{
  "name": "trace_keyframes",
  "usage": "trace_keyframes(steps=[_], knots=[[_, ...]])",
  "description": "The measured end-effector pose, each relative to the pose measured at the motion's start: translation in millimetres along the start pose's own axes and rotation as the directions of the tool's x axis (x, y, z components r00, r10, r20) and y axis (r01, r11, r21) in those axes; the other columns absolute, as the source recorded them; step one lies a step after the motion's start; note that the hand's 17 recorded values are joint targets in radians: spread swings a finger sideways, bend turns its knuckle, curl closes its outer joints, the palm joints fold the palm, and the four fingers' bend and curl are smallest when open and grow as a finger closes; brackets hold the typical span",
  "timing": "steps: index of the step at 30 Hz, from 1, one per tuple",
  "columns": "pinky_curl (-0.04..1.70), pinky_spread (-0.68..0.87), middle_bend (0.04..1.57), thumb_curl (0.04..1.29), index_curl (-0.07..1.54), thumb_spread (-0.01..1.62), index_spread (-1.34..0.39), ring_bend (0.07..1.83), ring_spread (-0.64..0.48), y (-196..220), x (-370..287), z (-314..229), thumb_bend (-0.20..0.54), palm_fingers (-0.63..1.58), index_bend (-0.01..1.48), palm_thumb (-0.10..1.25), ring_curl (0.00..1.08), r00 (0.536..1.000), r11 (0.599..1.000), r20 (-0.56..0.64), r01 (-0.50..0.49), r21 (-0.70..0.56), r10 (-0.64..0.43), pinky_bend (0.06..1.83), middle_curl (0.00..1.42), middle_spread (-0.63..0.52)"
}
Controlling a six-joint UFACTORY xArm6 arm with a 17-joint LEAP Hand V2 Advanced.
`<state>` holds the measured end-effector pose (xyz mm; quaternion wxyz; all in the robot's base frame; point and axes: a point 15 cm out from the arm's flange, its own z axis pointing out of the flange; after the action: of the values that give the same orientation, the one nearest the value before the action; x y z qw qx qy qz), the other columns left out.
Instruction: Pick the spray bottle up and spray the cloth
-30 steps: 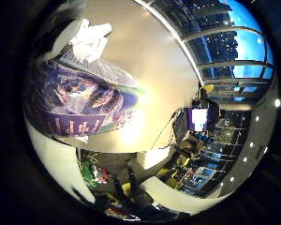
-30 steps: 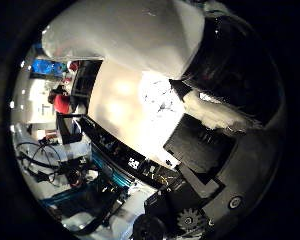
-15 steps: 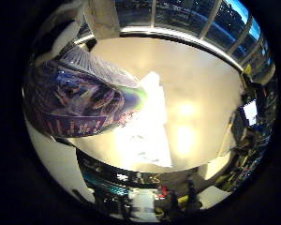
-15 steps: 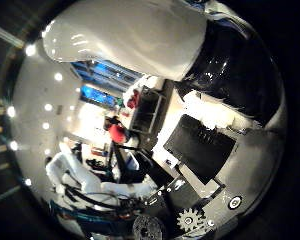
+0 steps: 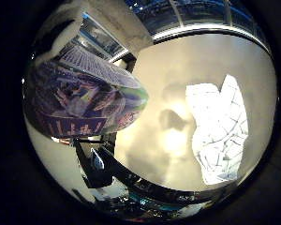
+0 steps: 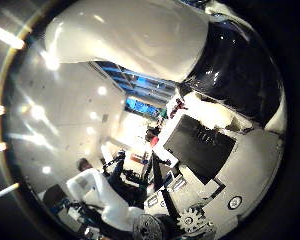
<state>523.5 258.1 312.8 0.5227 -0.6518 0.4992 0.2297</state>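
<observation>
A spray bottle with a purple printed label point(image 5: 79, 103) fills one side of the little finger side view, close against the palm. Its white upper part point(image 6: 135, 40) and a glossy black part point(image 6: 240, 75) loom large in the thumb side view. My right hand point(image 6: 205, 150), white and black with a small gear, is curled against the bottle and holds it off the table. The crumpled white cloth point(image 5: 220, 136) lies flat on the pale table point(image 5: 178, 75), some way from the bottle, with shadows falling on the table between them.
A thick pillar point(image 5: 117, 23) and window frames stand beyond the table's far edge. Black stands and equipment point(image 5: 98, 164) sit past the table's near edge. The thumb side view faces the room's ceiling lights and a white arm segment point(image 6: 105, 195).
Both views have swung with the hand. The bottle keeps its place against the palm. The cloth now lies apart from the bottle's end, and the thumb side view has turned from the table to the room.
</observation>
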Motion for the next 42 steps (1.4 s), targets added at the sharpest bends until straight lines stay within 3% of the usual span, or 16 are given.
trace_keyframes(steps=[16, 34, 38, 42], knots=[[1.52, -0.15, 1.42, 0.86, 0.83, 0.79, -0.21, 1.37, -0.21, 41, 75, 76, -0.015, 1.14, 1.16, 0.98, 0.80, 1.000, 0.994, -0.019, 0.012, -0.110, -0.014, 1.01, 0.68, -0.08], [1.48, -0.14, 1.42, 0.81, 0.82, 0.92, -0.20, 1.36, -0.20, 52, 139, 90, -0.015, 1.14, 1.16, 0.97, 0.80, 0.996, 0.990, -0.080, -0.048, -0.135, 0.037, 1.01, 0.66, -0.08], [1.45, -0.15, 1.42, 0.79, 0.82, 0.95, -0.20, 1.35, -0.21, 58, 156, 91, -0.024, 1.14, 1.16, 0.93, 0.79, 0.994, 0.987, -0.092, -0.068, -0.144, 0.055, 1.00, 0.66, -0.09], [1.36, -0.17, 1.36, 0.68, 0.79, 1.03, -0.20, 1.32, -0.19, 65, 167, 88, -0.037, 1.16, 1.11, 0.84, 0.75, 0.993, 0.985, -0.104, -0.070, -0.160, 0.054, 0.96, 0.64, -0.09]])
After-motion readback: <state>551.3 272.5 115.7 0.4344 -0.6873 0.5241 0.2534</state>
